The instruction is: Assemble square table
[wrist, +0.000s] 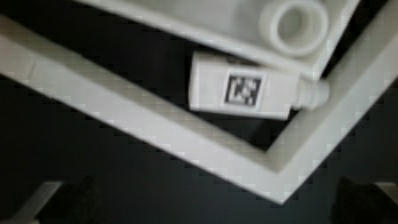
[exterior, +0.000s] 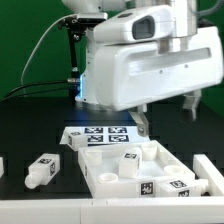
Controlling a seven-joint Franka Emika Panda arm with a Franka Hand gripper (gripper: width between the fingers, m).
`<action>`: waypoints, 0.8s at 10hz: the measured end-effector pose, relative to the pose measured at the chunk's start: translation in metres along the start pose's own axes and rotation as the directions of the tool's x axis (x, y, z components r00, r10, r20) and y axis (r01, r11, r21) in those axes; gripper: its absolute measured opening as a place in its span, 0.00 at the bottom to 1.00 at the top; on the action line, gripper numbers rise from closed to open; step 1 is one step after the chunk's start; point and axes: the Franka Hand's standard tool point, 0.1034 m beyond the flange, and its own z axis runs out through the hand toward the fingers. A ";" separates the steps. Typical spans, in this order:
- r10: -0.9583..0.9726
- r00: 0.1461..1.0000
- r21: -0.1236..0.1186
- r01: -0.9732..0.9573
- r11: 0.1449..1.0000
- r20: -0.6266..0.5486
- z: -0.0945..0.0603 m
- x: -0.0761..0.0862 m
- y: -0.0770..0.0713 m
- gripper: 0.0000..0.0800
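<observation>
The white square slab [exterior: 108, 158] lies in front of the marker board; one of its round corner holes [wrist: 295, 20] shows in the wrist view. Several short white tagged legs lie about: one apart at the exterior view's left [exterior: 42, 170], one by the slab [exterior: 128, 160], two nearer the front [exterior: 146, 187] [exterior: 179, 185]. In the wrist view one tagged leg [wrist: 251, 86] lies between the slab and a white bar. My gripper [exterior: 168, 114] hangs above the parts, open and empty; its dark fingers [wrist: 64, 202] sit at the picture's edge, gripper [wrist: 214, 206] over dark table.
The marker board [exterior: 95, 134] lies behind the slab. A white angled bar [wrist: 214, 140] forms a corner around the parts. Another white piece [exterior: 212, 172] lies at the exterior view's right. The robot's white body [exterior: 150, 60] fills the middle of the exterior view.
</observation>
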 end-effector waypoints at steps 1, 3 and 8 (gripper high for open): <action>0.001 1.000 0.000 -0.001 1.000 0.001 0.000 -0.001 0.000 0.81; 0.001 1.000 0.001 -0.001 1.000 0.001 0.000 -0.001 0.000 0.81; 0.320 0.947 0.026 -0.319 0.947 -0.024 0.044 0.004 -0.009 0.81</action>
